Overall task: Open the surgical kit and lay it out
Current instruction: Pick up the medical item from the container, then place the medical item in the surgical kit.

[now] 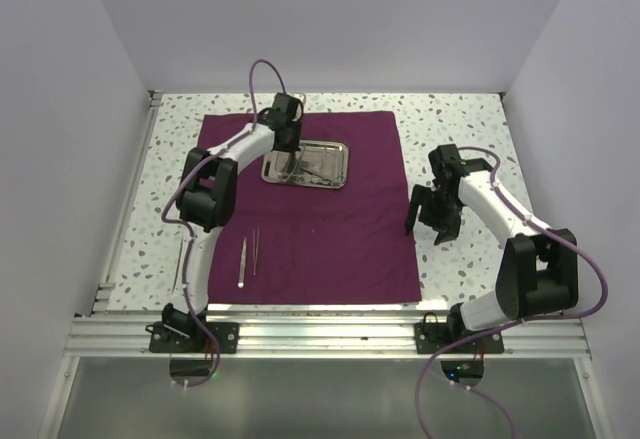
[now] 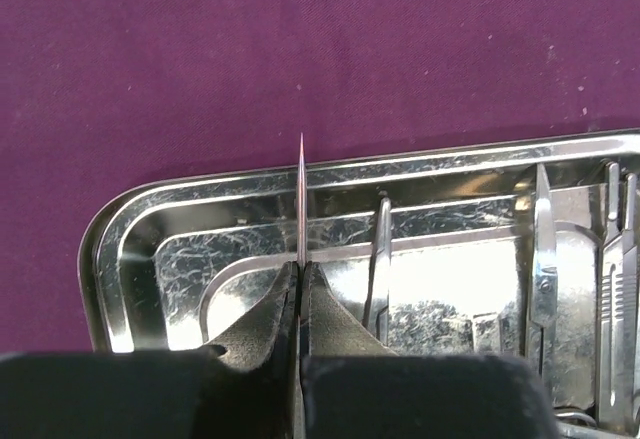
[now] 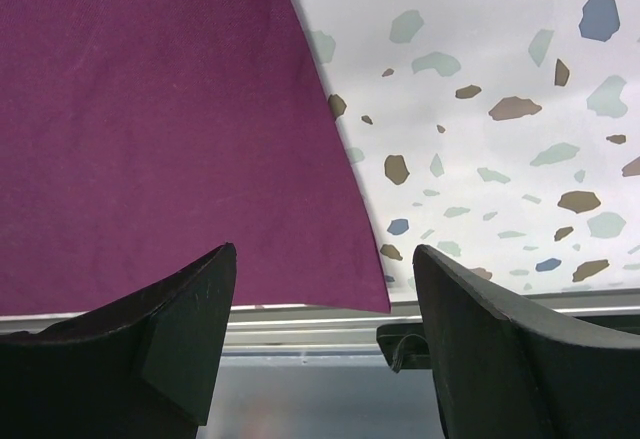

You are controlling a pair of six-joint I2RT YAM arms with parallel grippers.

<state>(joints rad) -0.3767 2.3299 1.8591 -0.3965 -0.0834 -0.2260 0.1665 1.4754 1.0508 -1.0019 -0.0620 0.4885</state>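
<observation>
I have the left claw (image 2: pixel 298 281) pinching a slim pointed tool (image 2: pixel 301 194) over the left end of the tray (image 2: pixel 112 249). The tool's long axis runs straight up the wrist frame, tip crossing the far rim. The tray sits upper centre on the cloth (image 1: pixel 330 239) and holds more steel pieces (image 2: pixel 545 269) at frame right. The laid-out pieces (image 1: pixel 242 262) lie lower left on the cloth; I judge the tool goes beside them. The right claw (image 3: pixel 322 259) is spread over the cloth's right edge, well apart from the tray.
</observation>
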